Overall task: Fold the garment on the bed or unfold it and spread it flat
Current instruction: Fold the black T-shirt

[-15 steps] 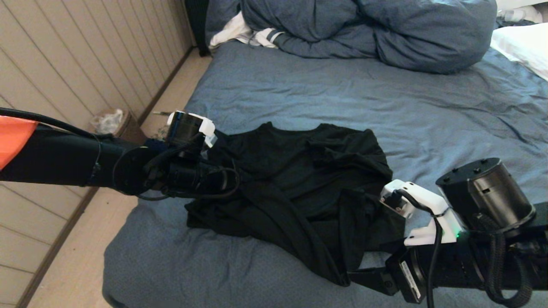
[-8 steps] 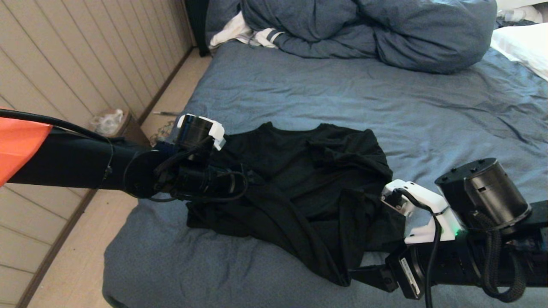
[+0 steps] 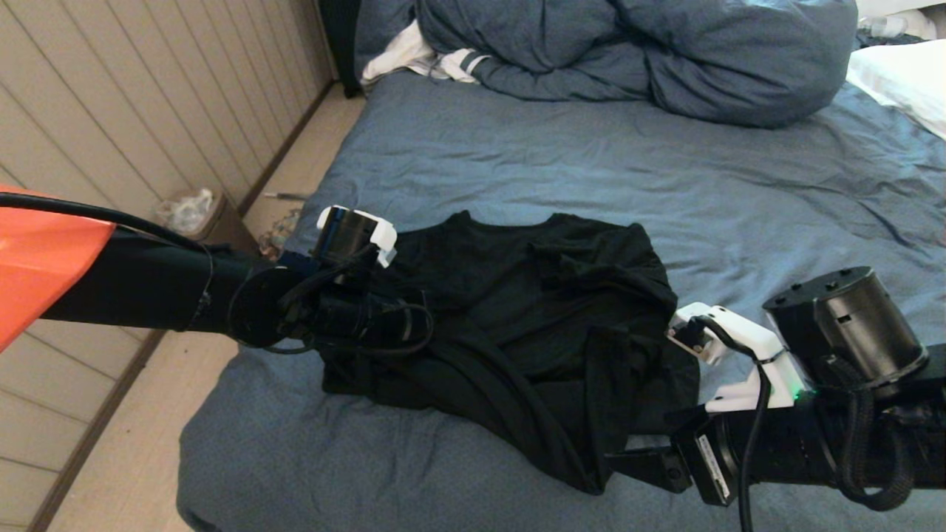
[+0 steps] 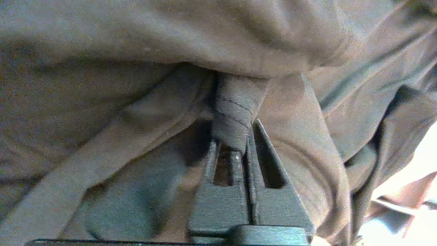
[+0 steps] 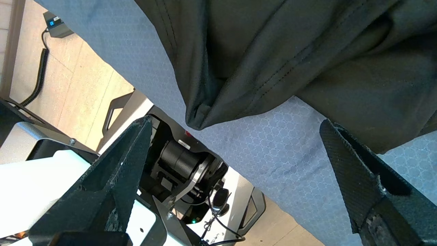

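The garment (image 3: 517,318), a black T-shirt, lies crumpled with its plain side up near the front edge of the bed (image 3: 591,148). My left gripper (image 4: 245,136) is at the shirt's left side and is shut on a stitched hem of the garment (image 4: 235,106). In the head view its fingers are hidden behind the left wrist (image 3: 355,310). My right gripper (image 5: 235,121) stands open just off the shirt's front right corner, low over the sheet. A bunched fold of the garment (image 5: 273,51) lies just past its fingertips, untouched.
A bulky blue duvet (image 3: 635,52), a white stripe-cuffed cloth (image 3: 414,55) and a white pillow (image 3: 902,81) lie at the bed's far end. A panelled wall (image 3: 111,111), a strip of floor (image 3: 148,443) and a small bin (image 3: 185,210) are on the left. The robot's base (image 5: 184,164) sits below the bed's front edge.
My left wrist has slid to the right, further onto the shirt's left edge. The right arm has shifted slightly to the right. The shirt lies as before.
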